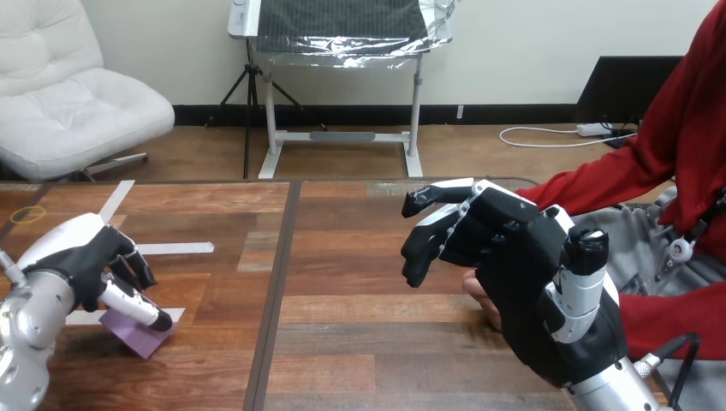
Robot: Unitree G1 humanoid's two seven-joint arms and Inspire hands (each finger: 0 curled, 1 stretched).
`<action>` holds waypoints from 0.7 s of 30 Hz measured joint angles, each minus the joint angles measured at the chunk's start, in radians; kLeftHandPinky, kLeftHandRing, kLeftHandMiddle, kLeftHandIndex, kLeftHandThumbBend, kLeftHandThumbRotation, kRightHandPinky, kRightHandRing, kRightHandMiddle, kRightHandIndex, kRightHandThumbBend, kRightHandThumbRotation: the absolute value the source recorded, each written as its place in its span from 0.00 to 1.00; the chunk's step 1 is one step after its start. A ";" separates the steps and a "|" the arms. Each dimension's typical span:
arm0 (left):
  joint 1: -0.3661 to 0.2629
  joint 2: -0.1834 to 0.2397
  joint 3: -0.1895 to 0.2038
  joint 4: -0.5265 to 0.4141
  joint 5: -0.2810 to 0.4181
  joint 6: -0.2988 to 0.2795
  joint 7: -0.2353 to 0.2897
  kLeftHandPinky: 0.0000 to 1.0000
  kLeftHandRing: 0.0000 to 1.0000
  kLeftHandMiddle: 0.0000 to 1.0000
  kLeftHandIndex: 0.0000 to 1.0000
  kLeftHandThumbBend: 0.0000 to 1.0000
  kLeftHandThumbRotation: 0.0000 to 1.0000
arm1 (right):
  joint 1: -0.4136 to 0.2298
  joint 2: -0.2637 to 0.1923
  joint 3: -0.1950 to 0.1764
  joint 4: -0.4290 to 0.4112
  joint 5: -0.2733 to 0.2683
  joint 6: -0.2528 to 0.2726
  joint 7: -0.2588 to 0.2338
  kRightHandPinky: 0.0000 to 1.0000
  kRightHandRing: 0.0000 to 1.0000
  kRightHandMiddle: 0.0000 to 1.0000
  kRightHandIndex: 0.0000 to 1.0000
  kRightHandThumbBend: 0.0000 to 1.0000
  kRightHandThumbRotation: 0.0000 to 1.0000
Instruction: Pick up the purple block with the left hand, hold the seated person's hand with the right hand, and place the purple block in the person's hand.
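Block (pixel 135 339) lies on the table (pixel 360 330) directly under my left hand (pixel 81 257), can't tell if gripped yet; right hand (pixel 522 274) hangs open over the person's hand (pixel 481 296), well apart to the right.

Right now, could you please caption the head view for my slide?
Left hand at the purple block; open right hand raised in front of the person's hand.

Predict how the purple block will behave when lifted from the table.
The purple block has flat faces, so it probably won't roll. Its crisp edges suggest stiffness. Small beside the left hand, it is likely light.
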 measured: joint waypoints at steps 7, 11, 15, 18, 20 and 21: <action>0.008 -0.001 0.002 -0.012 -0.011 -0.002 0.002 0.36 0.42 0.48 0.46 0.75 0.00 | 0.000 0.000 0.000 0.000 0.000 0.000 0.000 0.37 0.44 0.52 0.63 0.91 1.00; 0.011 -0.001 0.002 -0.017 -0.017 -0.002 0.002 0.36 0.42 0.48 0.47 0.74 0.00 | 0.000 0.000 0.000 0.000 0.000 0.000 0.000 0.37 0.44 0.52 0.63 0.91 1.00; 0.016 -0.001 0.002 -0.026 -0.024 -0.002 0.002 0.36 0.42 0.48 0.47 0.74 0.00 | 0.000 0.000 0.000 0.000 0.000 0.000 0.000 0.37 0.44 0.52 0.63 0.91 1.00; 0.021 -0.001 0.003 -0.037 -0.029 0.002 0.002 0.36 0.42 0.48 0.47 0.73 0.00 | 0.000 0.000 0.000 0.000 0.000 0.000 0.000 0.37 0.44 0.52 0.63 0.91 1.00; 0.024 -0.002 0.003 -0.045 -0.032 0.004 0.002 0.36 0.42 0.48 0.47 0.74 0.00 | 0.000 0.000 0.000 0.000 0.000 0.000 0.000 0.37 0.44 0.52 0.62 0.91 1.00; 0.025 -0.002 0.003 -0.048 -0.034 0.005 0.002 0.36 0.42 0.48 0.47 0.74 0.00 | 0.000 0.000 0.000 0.000 0.000 0.000 0.000 0.37 0.44 0.52 0.62 0.91 1.00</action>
